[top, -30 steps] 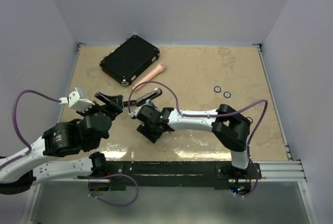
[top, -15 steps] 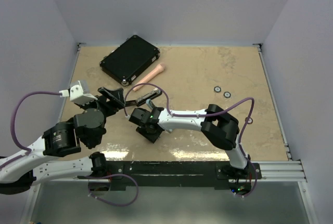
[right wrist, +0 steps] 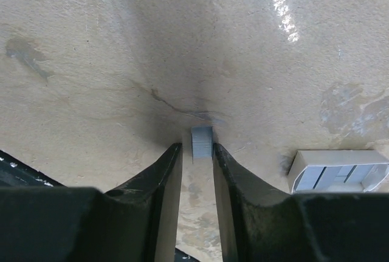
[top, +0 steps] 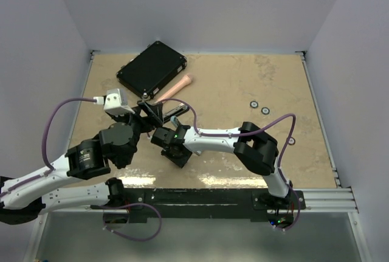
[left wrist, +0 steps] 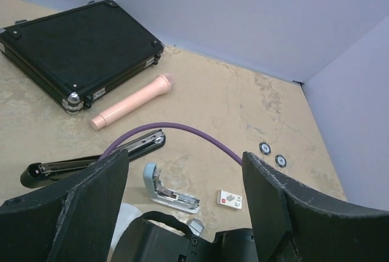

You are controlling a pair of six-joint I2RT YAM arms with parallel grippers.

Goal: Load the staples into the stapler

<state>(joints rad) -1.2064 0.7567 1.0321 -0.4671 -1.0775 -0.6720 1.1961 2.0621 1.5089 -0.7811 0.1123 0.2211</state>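
I'm at the picking-up step. The staples (right wrist: 202,142) lie on the counter (right wrist: 91,61) between my right fingers (right wrist: 155,195), which sit tight beside them; I can't tell if they pinch yet. My left fingers (left wrist: 67,207) gape wide, empty. Next I should squeeze gently, then lift. I count one staples strip and two staplers: a black stapler (left wrist: 58,168) and a silver stapler (left wrist: 164,190).

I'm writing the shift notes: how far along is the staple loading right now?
Done: the black stapler seems laid open on the table. In hand: the right gripper brackets the staples, which lie on the table; a firm grip isn't clear. The left gripper hovers open. Left: lift them, carry them over, load them, close up.
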